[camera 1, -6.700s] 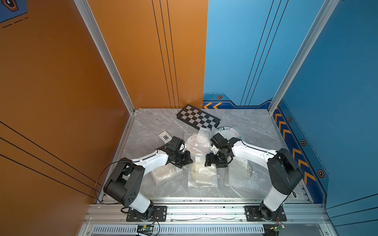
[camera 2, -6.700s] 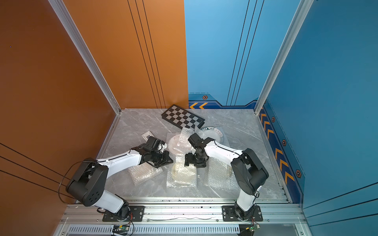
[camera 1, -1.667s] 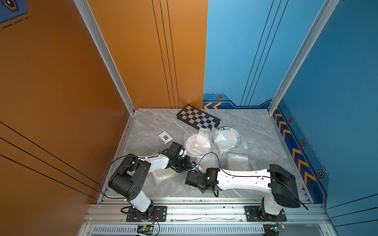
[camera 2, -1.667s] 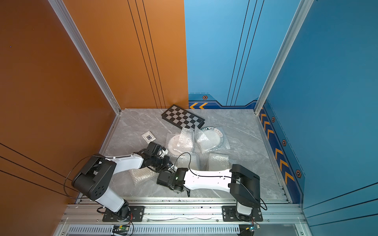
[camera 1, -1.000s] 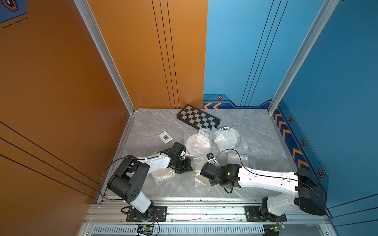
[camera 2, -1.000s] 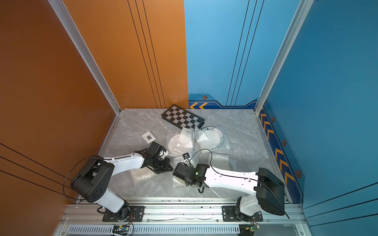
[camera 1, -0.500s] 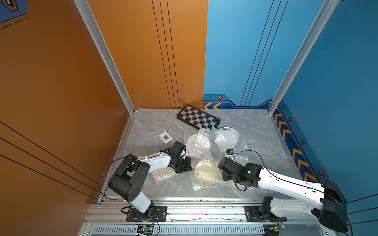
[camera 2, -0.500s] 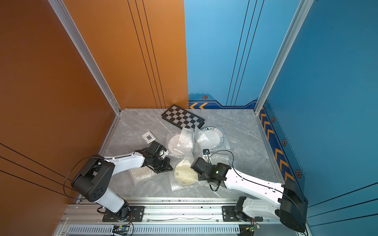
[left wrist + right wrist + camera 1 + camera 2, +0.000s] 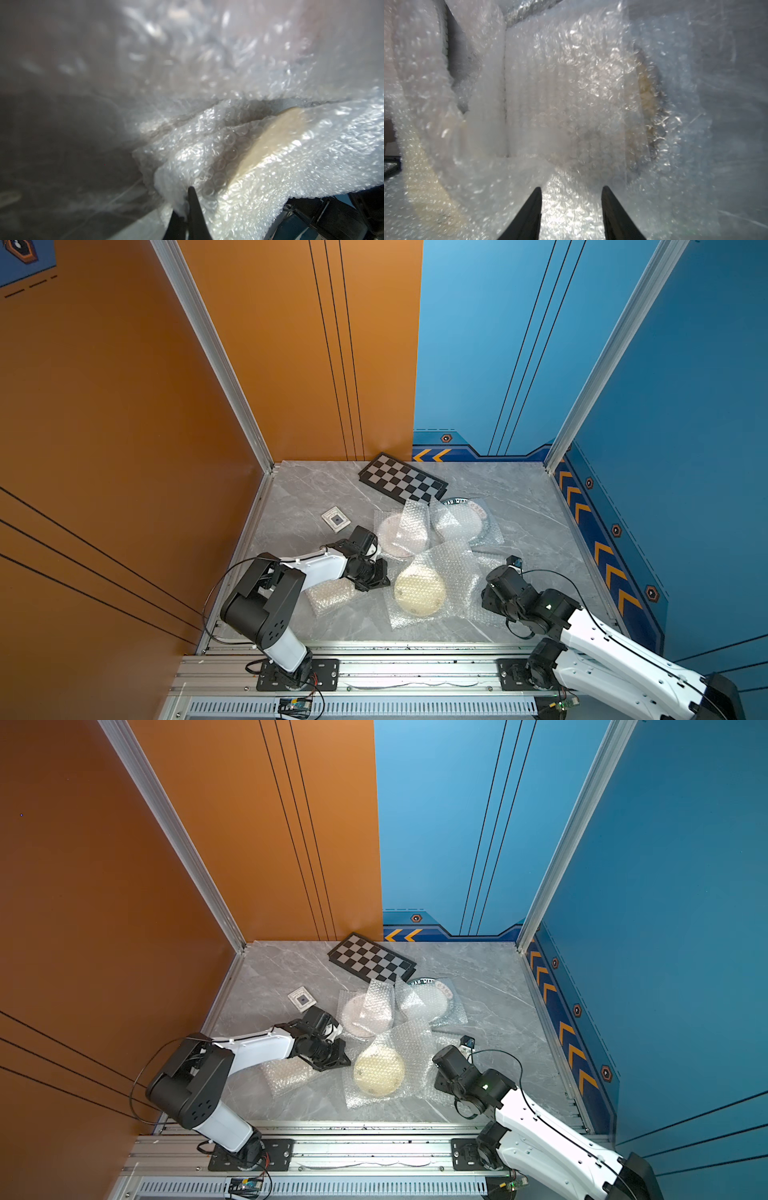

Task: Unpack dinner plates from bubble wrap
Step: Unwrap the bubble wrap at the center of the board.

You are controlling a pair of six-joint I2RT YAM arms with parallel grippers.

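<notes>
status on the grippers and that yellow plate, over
Left gripper shut on bubble wrap edge. Right gripper open above wrap. Pale yellow plate lying in opened wrap.

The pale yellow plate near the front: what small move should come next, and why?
Probably the left end effector should let go of the wrap edge, as the pale yellow plate isn't free yet. The plate seems still covered by a layer of its bubble wrap, whose corner the left end effector pinches shut.
</notes>
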